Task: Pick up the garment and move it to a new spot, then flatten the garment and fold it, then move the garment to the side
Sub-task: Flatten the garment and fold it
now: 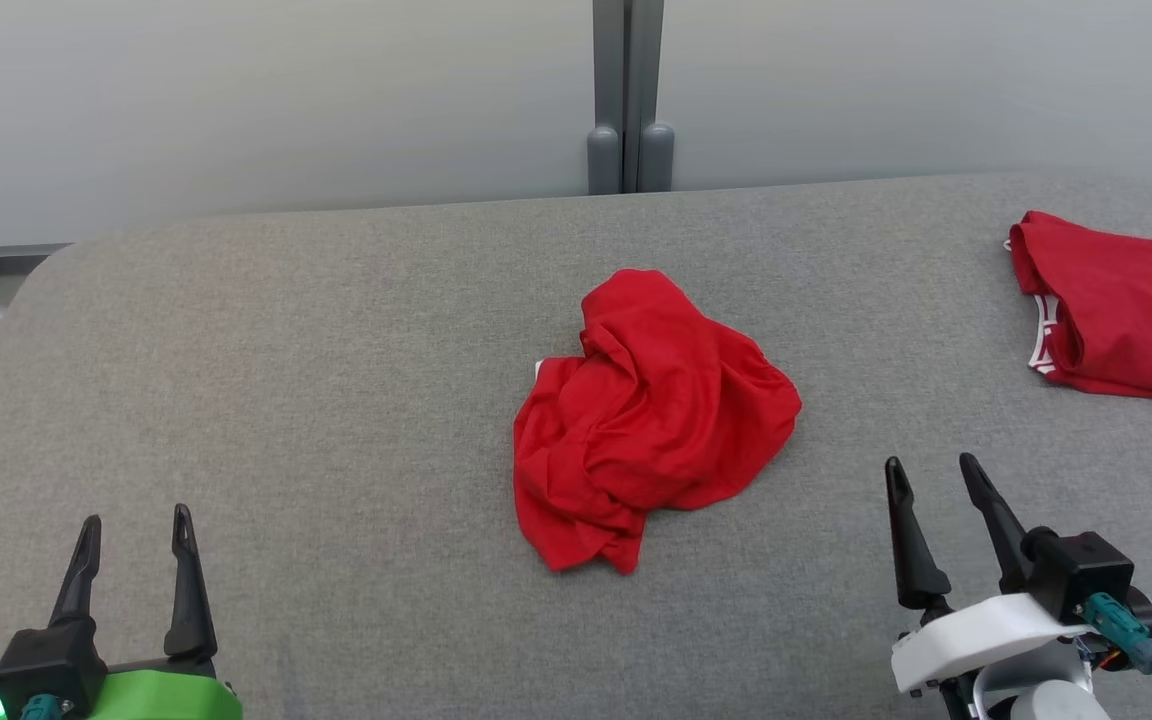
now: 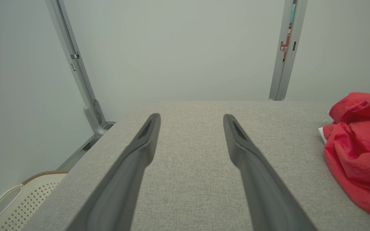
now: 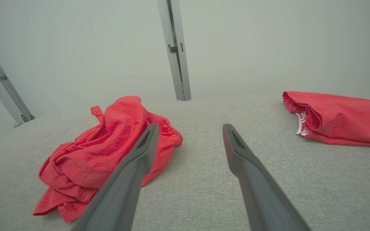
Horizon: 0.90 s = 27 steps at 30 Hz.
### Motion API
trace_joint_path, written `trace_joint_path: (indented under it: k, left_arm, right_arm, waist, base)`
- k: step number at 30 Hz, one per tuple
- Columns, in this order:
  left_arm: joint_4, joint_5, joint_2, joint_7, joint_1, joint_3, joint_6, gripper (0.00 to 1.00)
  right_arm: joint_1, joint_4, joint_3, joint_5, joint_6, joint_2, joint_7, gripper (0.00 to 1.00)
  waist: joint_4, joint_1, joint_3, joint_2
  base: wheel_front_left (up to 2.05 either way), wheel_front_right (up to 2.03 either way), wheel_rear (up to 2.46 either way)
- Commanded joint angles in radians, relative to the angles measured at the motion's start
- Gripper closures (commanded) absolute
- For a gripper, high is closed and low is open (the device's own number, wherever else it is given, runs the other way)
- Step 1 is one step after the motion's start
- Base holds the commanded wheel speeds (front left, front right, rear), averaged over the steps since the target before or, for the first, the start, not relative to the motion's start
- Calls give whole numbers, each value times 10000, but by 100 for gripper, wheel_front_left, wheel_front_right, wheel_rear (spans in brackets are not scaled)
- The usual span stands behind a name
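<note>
A crumpled red garment (image 1: 651,420) lies in a heap at the middle of the grey fabric table (image 1: 336,400). It also lies at the right edge of the left wrist view, garment (image 2: 361,147), and left of centre in the right wrist view, garment (image 3: 108,150). My left gripper (image 1: 136,525) stands open near the front left, well apart from the heap, with nothing between its fingers. My right gripper (image 1: 931,470) is open near the front right, just right of the heap and not touching it.
A second red garment (image 1: 1121,305), folded, with white trim, lies at the table's far right edge. A cream perforated basket (image 2: 18,202) sits on the floor off the table's left side. A pale wall with a grey post (image 1: 628,100) stands behind the table.
</note>
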Motion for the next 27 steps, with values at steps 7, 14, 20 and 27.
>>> trace_joint_path:
  k: [7,14,20,27]
  left_arm:
    - [-24,114,-94,-27,-277,-52,-83,0]
    - [-49,85,-210,-27,-834,-266,-126,0]
    - [-7,-11,-306,-27,-1448,-533,-149,0]
    - [140,-155,-377,-27,-1847,-705,-176,0]
  right_arm:
    - [-1363,686,941,-129,-13,-493,80,0]
    - [-4480,2303,2112,12,-13,-1058,1077,0]
    - [-6838,4090,3112,561,-13,-1512,1947,0]
    - [-8112,6007,4485,1570,-13,-1711,2754,0]
  waist:
    - [189,0,330,0]
    - [672,0,1164,0]
    - [1337,0,1946,0]
    - [1825,0,2487,0]
  base:
    - [0,0,0]
    - [0,0,0]
    - [0,0,0]
    - [0,0,0]
